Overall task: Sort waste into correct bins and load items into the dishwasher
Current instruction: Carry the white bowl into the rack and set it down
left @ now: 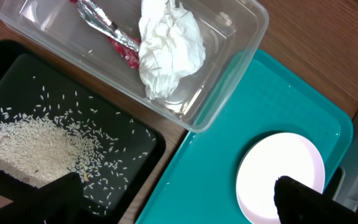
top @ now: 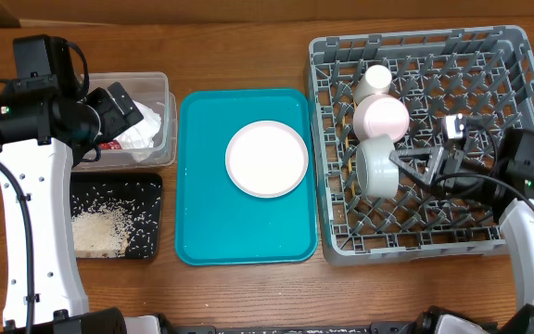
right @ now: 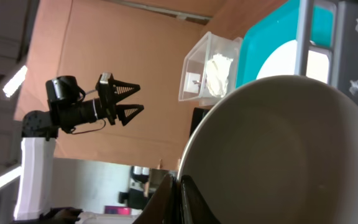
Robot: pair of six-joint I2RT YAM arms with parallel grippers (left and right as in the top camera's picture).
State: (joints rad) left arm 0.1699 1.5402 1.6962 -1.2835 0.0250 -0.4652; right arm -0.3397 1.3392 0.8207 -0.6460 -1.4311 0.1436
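The left gripper (right: pixel 140 97) hangs at the upper left of the overhead frame above the clear tub (top: pixel 158 82), its jaws spread wide and holding nothing. Inside the tub lie the crumpled white tissue (left: pixel 169 50) and, beside it toward the tub's far corner, the red-and-white snack wrapper (left: pixel 107 31). Just below the tub in the overhead view sits the black tray (top: pixel 148 227), apart from it by a thin strip of bench (top: pixel 248 46). The rice grains (left: pixel 30 146) are in this tray, heaped in its lower left part and scattered thinly over the rest.

In the middle of the frame lies the teal tray (top: pixel 202 218), with one white plate (top: pixel 267 159) flat on it, toward its upper right.

The grey dish rack (top: pixel 489 102) fills the right side. Along its left columns, from top to bottom, stand the small white cup (top: pixel 375 82), a pale pink round dish (top: pixel 381 116) and the whitish bowl (top: pixel 374 169), tipped on its side among the pegs with its opening to the right. The right gripper (top: pixel 402 168) reaches in from the right edge, its jaws pressed together, pinching the bowl's rim; the right wrist view shows the rim running down between the two fingers (right: pixel 191 202).
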